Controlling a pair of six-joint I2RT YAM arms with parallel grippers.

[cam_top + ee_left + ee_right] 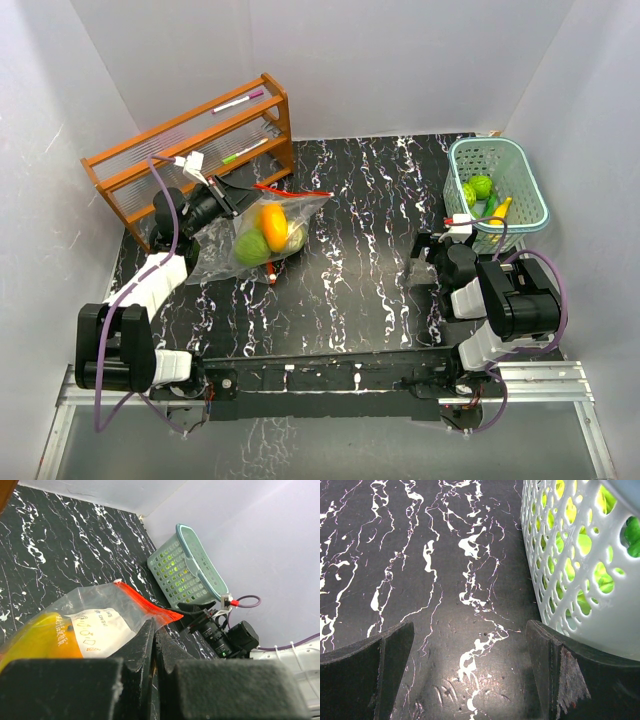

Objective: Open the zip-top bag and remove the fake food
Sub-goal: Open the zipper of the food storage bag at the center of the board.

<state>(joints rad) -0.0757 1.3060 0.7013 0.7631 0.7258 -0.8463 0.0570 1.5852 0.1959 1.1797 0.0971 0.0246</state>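
Note:
The clear zip-top bag (262, 232) with a red zip strip (288, 189) is at the left of the table. Inside it I see fake food: an orange piece (272, 220), a green piece (251, 248) and a yellow piece (295, 236). My left gripper (232, 197) is shut on the bag's plastic just below the zip, as the left wrist view shows (154, 626); the bag (95, 615) and orange piece (40, 640) lie beside the fingers. My right gripper (432, 255) is open and empty over the table (470, 630), next to the basket.
A pale-teal slotted basket (452, 170) at the back right holds green pieces (480, 187) and a yellow banana (501, 209); its wall fills the right part of the right wrist view (580, 555). A wooden rack (130, 170) with pens stands at the back left. White walls enclose the table.

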